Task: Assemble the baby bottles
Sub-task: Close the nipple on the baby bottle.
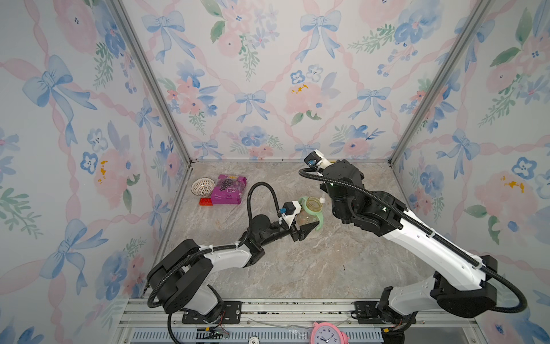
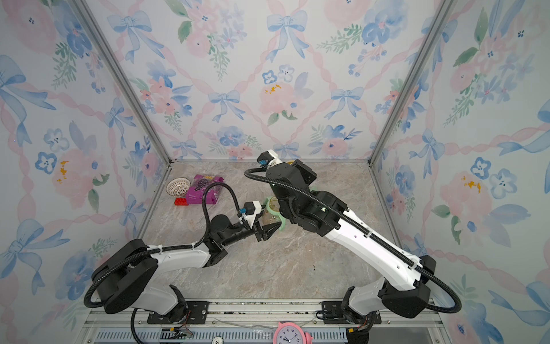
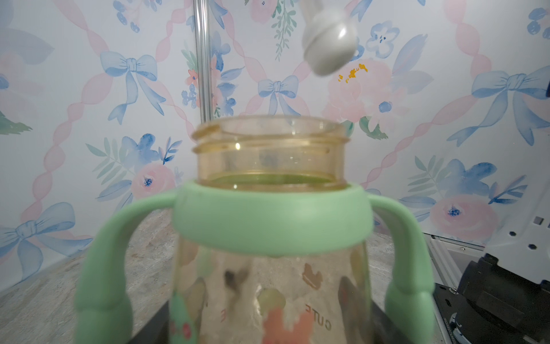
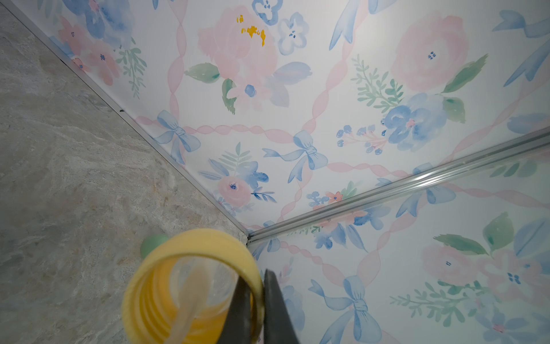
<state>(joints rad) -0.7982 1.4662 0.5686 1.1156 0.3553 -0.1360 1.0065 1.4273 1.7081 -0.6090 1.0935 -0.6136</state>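
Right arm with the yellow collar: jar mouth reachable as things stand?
Likely yes. The left gripper holds the jar with its mouth open, green ring below the threads. The right gripper pinches the yellow collar; a white straw tip hangs above the mouth.

Jar body [image 3: 297, 283]: "CUTE", seen mirrored through wall.

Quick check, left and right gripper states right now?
Left gripper: closed, holding the amber jar body.
Right gripper: closed, fingers pinching the yellow collar by its wall.
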